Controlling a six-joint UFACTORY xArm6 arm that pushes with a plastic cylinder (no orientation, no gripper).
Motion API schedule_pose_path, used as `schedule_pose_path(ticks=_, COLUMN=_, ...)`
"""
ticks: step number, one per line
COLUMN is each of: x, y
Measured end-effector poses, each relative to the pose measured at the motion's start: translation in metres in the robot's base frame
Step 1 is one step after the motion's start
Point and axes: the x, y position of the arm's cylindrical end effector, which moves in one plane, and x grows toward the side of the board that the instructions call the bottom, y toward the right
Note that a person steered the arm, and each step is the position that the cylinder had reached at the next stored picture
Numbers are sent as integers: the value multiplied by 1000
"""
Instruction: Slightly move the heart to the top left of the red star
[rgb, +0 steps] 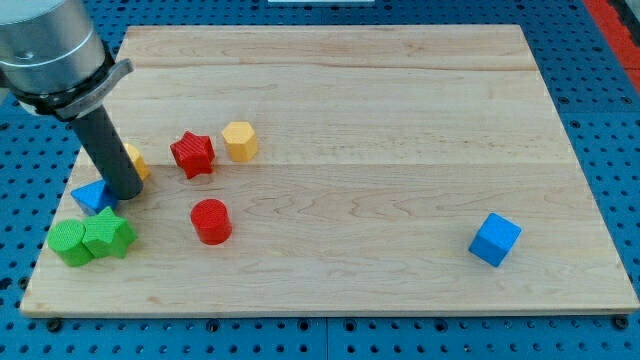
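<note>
The red star (192, 154) lies on the wooden board (380, 120) at the upper left. A yellow block (139, 162) lies left of it, mostly hidden behind my rod, so its shape is unclear. My tip (126, 194) rests on the board just below and left of that yellow block. It is right beside the blue triangular block (92, 196), at that block's right edge. The rod slants up to the view's left.
A yellow hexagonal block (240, 141) sits right of the red star. A red cylinder (211, 221) lies below the star. Two green blocks (68, 243) (108, 234) sit together at the board's lower left corner. A blue cube (495, 239) is at the lower right.
</note>
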Motion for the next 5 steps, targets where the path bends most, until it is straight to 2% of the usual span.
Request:
schedule_pose_path(ticks=1, x=-1, y=0)
schedule_pose_path(ticks=2, x=-21, y=-3)
schedule_pose_path(ticks=4, x=-34, y=-39)
schedule_pose_path(ticks=5, x=4, y=-67)
